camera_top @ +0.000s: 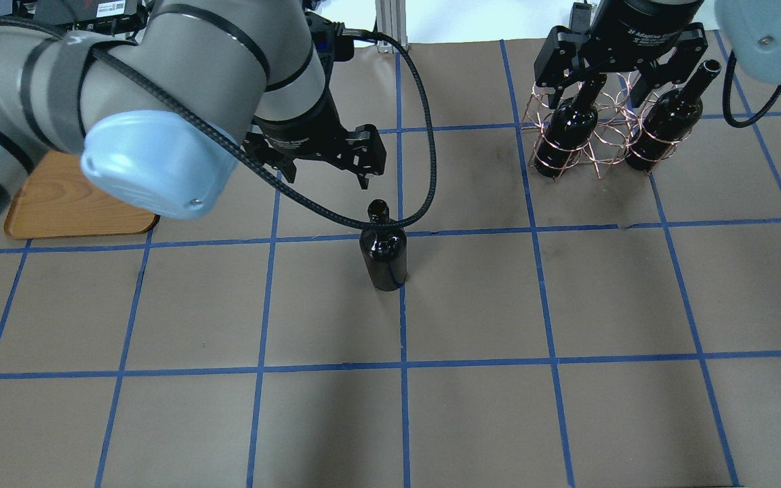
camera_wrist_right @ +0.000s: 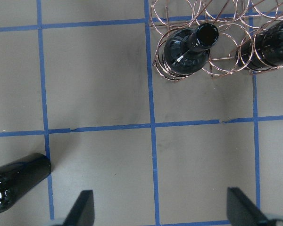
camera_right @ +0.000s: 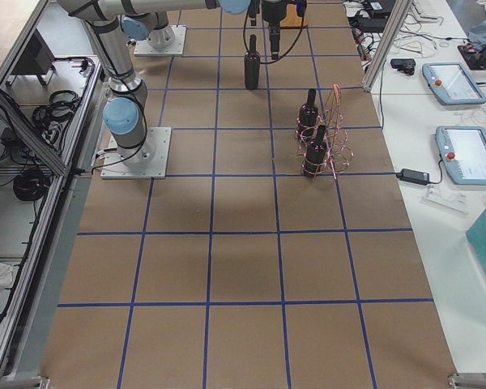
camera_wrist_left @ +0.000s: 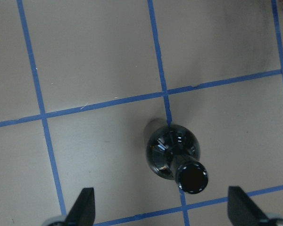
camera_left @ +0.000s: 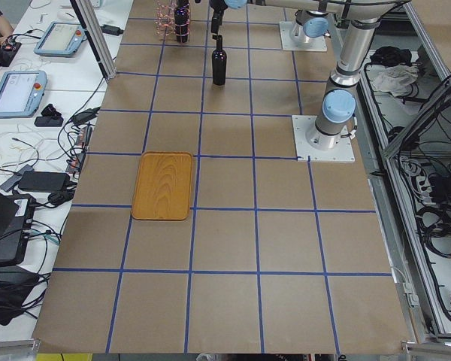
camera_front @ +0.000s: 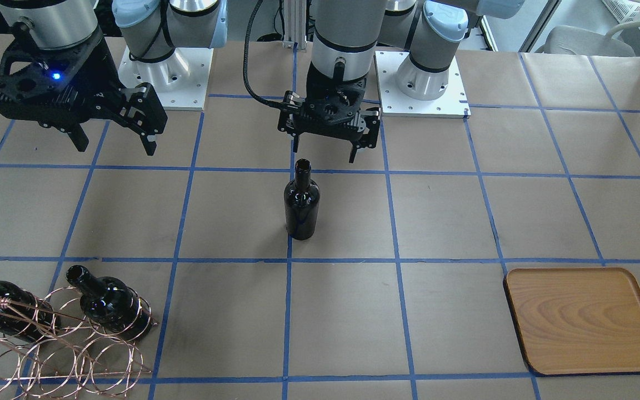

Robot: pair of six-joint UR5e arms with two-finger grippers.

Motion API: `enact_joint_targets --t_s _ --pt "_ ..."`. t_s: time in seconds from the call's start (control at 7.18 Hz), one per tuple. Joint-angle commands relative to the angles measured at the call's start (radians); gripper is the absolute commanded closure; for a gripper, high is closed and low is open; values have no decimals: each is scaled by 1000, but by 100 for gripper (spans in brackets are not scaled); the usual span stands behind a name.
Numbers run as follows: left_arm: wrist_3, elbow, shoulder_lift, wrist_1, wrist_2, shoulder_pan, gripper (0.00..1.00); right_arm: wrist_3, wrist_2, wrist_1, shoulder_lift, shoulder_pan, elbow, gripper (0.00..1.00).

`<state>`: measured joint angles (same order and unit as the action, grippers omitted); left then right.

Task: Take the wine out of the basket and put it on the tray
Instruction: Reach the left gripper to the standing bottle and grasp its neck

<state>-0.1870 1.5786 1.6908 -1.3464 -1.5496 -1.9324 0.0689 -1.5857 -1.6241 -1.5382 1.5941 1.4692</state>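
Counter [camera_front: 453, 211]: brown paper with a grid of blue tape lines [camera_front: 398, 259]; it carries everything we name below.

Tray [camera_front: 584, 319]: it lies flat and bare at the counter's end on the robot's left, well apart from the basket.

Basket [camera_front: 48, 361]: it sits at the opposite end, with two more bottles [camera_front: 111, 305] in its rings.

Bottle [camera_front: 301, 208]: it stands upright in mid-counter on a tape line, out of the basket and not yet on the tray, with nothing touching it.

Risk, tipping: we judge the main danger to be a finger coming down on the mouth or shoulder. In the left wrist view the mouth sits off-centre between the fingers [camera_wrist_left: 85, 207], nearer one than the other, so a lopsided close could push the tall bottle over.

Risk, slipping: the glass is glossy and the neck is narrow. We think a shallow grip could let the bottle slide during the carry, or its base could catch the tray's low rim.

Left hand [camera_front: 324, 155]: it is spread wide and hovers above the bottle's mouth, slightly to the robot's side. It holds and touches nothing.

Right hand [camera_front: 117, 147]: its fingers are apart too, and it is empty, hanging high over the counter near the basket end.
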Motion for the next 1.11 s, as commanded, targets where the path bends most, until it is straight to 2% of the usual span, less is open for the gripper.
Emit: enact_joint_targets --t_s 0.0,0.14,0.42,0.56,0.7,0.98 --pt "-19 33 44 47 0 -45 2 -3 -2 -2 1 0 0 0" --pt "-17 46 49 46 0 -54 11 -1 -2 0 1 0 0 0" --pt "-17 61 50 46 0 -57 17 -3 -8 -2 1 0 0 0" --pt "-9 61 50 46 -1 -57 28 -3 -14 -2 1 0 2 0" --pt "-2 61 50 47 -4 -56 35 0 -14 -3 0 0 2 0" --pt "0 61 53 64 -4 -48 35 2 -19 -5 3 0 2 0"
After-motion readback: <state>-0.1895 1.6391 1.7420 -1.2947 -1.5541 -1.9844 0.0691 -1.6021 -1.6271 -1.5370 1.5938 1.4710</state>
